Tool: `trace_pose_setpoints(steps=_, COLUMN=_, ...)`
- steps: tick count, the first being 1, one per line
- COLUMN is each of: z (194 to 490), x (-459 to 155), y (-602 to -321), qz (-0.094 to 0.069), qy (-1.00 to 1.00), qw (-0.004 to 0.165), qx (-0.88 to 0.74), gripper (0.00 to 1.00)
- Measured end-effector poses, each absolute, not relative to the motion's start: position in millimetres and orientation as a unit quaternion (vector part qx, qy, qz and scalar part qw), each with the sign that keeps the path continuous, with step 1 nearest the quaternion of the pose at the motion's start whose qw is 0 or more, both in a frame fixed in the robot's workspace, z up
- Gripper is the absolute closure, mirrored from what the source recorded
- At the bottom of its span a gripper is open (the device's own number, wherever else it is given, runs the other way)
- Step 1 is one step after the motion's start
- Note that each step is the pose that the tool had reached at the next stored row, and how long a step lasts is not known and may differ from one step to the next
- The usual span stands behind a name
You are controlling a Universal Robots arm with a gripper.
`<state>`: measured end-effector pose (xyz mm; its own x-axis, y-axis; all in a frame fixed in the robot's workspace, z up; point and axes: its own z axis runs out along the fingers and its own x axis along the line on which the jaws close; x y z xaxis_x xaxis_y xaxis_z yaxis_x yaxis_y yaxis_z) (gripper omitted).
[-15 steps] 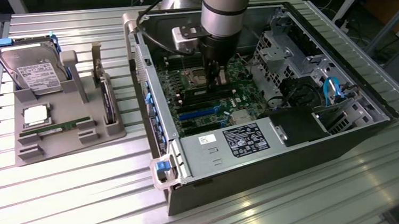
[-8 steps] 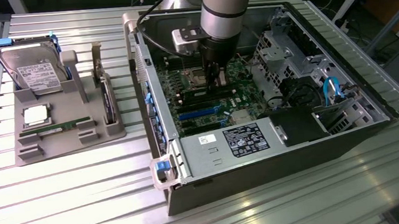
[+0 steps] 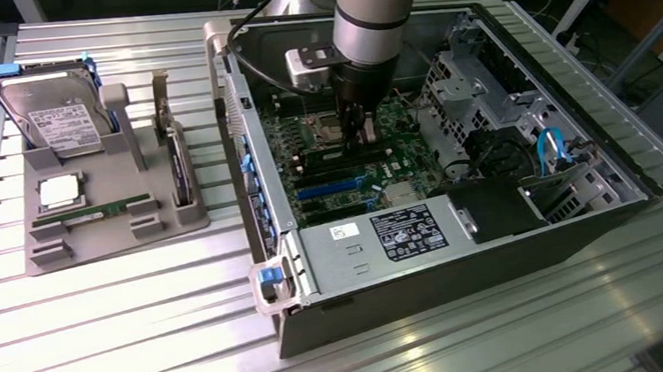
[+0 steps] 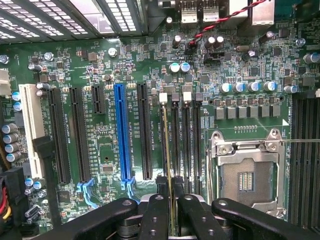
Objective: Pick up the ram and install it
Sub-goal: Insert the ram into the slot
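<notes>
The pincer (image 4: 173, 220) is closed on the ram (image 4: 168, 160), one finger on each flat face. In the wrist view the stick shows edge-on as a thin pale line running away from the fingers. It hangs inside the open computer case (image 3: 434, 284), over the row of narrow memory slots (image 4: 182, 140) that lie between the blue slot (image 4: 121, 135) and the square chip socket (image 4: 245, 175). The line of the stick runs towards the white latch (image 4: 163, 98) at the far end of one slot. Whether its lower edge already touches that slot I cannot tell.

In the exterior view the arm stands upright over the green board, with the pincer (image 3: 357, 131) low among the slots. A second, similar stick (image 3: 96, 211) lies on the grey tray (image 3: 112, 248) on the surface (image 3: 119, 345), well apart from the case.

Risks, as I judge them:
- The stick appears to lean slightly off the slot's line. Pushed down like that, it could land on the slot wall or in the neighbouring slot.
- If one end goes in first, the stick may jam or twist in the grip, since only a short part of it is held.
- A latch that is not swung open would block it, and hard pressing would then bend the board.
- The notch side cannot be checked here, and a reversed stick would not seat.
- The wide fingers sit close to the other latches and the socket's lever, and may knock them
</notes>
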<state>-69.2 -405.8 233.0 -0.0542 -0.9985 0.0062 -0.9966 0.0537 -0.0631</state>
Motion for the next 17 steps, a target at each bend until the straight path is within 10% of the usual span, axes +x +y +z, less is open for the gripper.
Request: trace_pose_setpoints(steps=17, z=228.1, x=-69.2, y=-405.8, qz=-0.025, qy=0.726, qw=0.019, qx=-0.687, gripper=0.86)
